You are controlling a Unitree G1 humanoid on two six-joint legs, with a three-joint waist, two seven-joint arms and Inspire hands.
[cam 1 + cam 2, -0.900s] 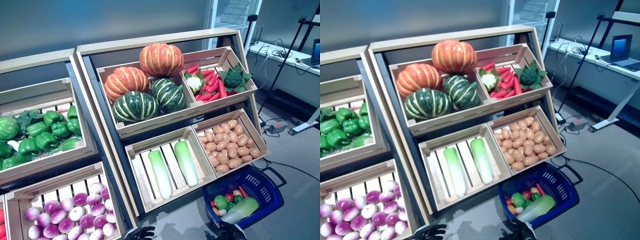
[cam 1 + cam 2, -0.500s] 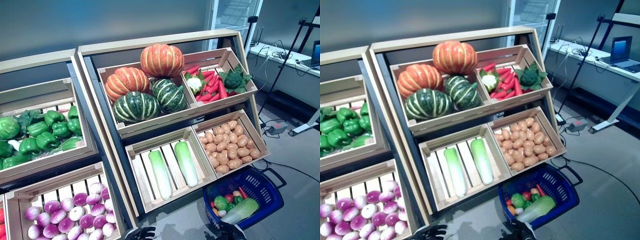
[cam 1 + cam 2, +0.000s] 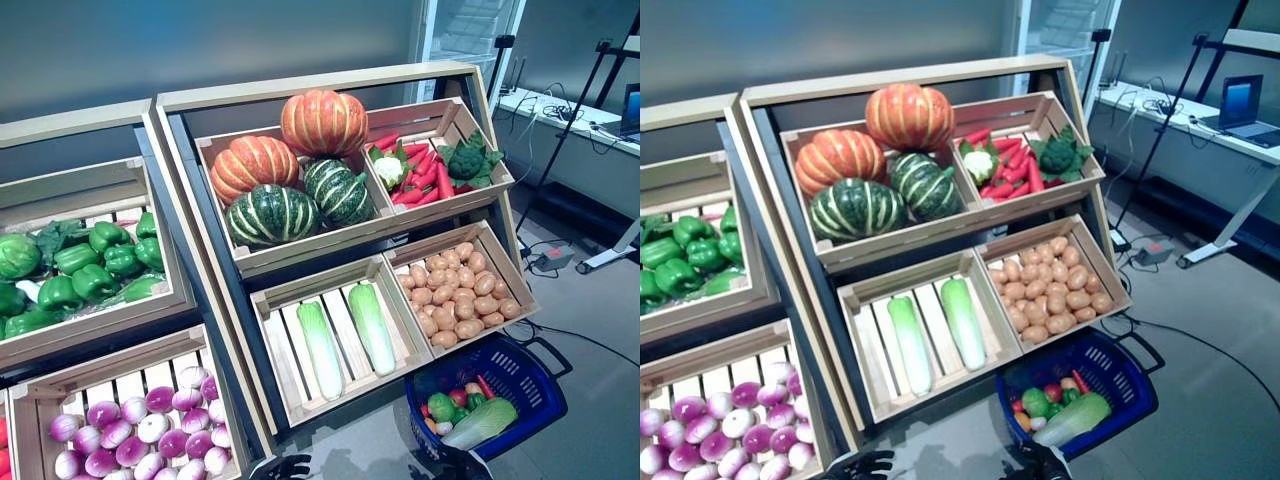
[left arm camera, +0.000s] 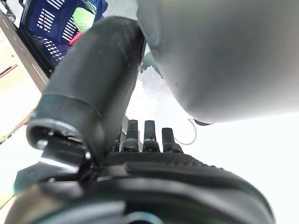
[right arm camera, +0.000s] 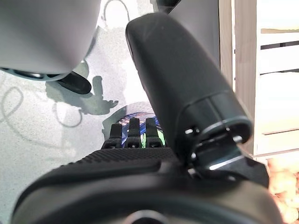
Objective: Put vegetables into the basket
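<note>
Wooden display stand [image 3: 190, 180], slatted crates on two tiers; blue plastic basket [image 3: 535, 385] on the floor at 5 o'clock of the stand.

Progress: the basket already holds several vegetables, namely a pale green cabbage [image 3: 482, 421], a green pepper [image 3: 441, 405], a red round item and an orange-red piece. The crates remain well stocked, so the task reads as partly done, with more to transfer.

Upper tier: ribbed pumpkins [image 3: 322, 122], two orange and two dark green with pale stripes, all smooth and glossy. At 3 o'clock of them, a crate of red chillies [image 3: 425, 170] with a knobbly cauliflower and broccoli [image 3: 466, 158].

Lower tier: two long napa cabbages [image 3: 371, 326] lying parallel on bare slats; at 3 o'clock, matte tan potatoes [image 3: 460, 295], small and oval.

Adjoining stand at 9 o'clock: glossy green peppers [image 3: 90, 265] above, purple-and-white onions [image 3: 140, 425] below.

The left hand [image 3: 281, 467] and the right hand [image 3: 1038, 464] show at the bottom edge, low and empty. Each wrist view shows straight, relaxed fingers [image 4: 148, 137] holding nothing.
</note>
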